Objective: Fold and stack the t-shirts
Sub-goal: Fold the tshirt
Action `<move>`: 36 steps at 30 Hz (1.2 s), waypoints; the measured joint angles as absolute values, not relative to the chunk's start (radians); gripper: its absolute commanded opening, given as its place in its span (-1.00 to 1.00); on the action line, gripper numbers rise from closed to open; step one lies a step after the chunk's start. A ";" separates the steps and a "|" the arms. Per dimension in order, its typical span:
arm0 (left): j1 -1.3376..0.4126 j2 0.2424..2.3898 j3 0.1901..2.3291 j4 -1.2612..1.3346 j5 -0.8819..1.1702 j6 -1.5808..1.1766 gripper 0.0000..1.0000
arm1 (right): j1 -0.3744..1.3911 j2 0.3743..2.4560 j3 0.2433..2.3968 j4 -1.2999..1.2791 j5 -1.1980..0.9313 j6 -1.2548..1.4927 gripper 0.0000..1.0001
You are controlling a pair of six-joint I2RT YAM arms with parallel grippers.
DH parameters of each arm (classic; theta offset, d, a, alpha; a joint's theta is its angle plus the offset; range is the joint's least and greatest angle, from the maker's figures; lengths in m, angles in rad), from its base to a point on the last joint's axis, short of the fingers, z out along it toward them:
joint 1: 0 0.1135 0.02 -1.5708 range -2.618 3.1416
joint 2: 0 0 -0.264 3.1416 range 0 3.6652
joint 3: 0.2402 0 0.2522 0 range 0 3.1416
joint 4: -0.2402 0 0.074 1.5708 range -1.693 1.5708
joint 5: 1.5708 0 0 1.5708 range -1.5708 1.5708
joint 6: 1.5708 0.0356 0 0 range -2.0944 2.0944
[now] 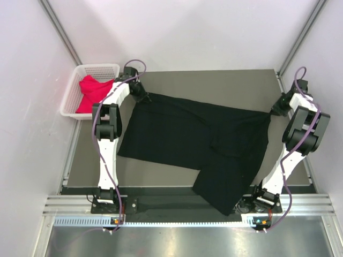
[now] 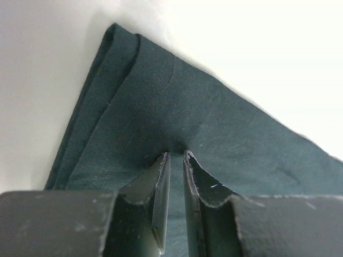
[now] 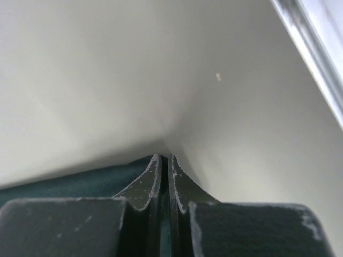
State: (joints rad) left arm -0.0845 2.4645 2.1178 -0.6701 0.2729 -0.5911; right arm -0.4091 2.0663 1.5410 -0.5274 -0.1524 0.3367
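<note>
Both clenched: left gripper (image 2: 176,155) pinches a black shirt (image 1: 203,144) corner; right gripper (image 3: 165,158) clamps the opposite corner; cloth spreads between them, I'd say to flatten it for folding; red shirt (image 1: 94,91) waits in the basket (image 1: 99,67) beside the left gripper

One black t-shirt (image 1: 182,128), one red-pink t-shirt (image 1: 92,92): two in all. One white lattice basket (image 1: 99,66). Left arm (image 1: 107,160), right arm (image 1: 286,159): two.

A black t-shirt (image 1: 198,139) lies spread across the surface (image 1: 214,80), one flap over the near edge. The left pincer (image 1: 143,96) meets its far-left corner, the right pincer (image 1: 274,111) its right corner. A red-pink t-shirt (image 1: 92,92) sits in the basket (image 1: 99,67) beyond the left edge.
</note>
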 measured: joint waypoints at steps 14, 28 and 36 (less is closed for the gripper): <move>-0.093 2.463 2.147 -0.687 0.255 -0.568 -0.13 | -0.407 2.213 1.742 -0.609 -0.177 0.331 -0.53; -0.079 2.325 1.982 -0.744 0.069 -0.525 -0.25 | -0.298 2.091 1.910 -0.905 0.132 0.311 0.29; -0.073 2.326 1.959 -0.746 0.062 -0.542 -0.37 | -0.109 1.742 1.516 -0.870 -0.009 0.332 -0.06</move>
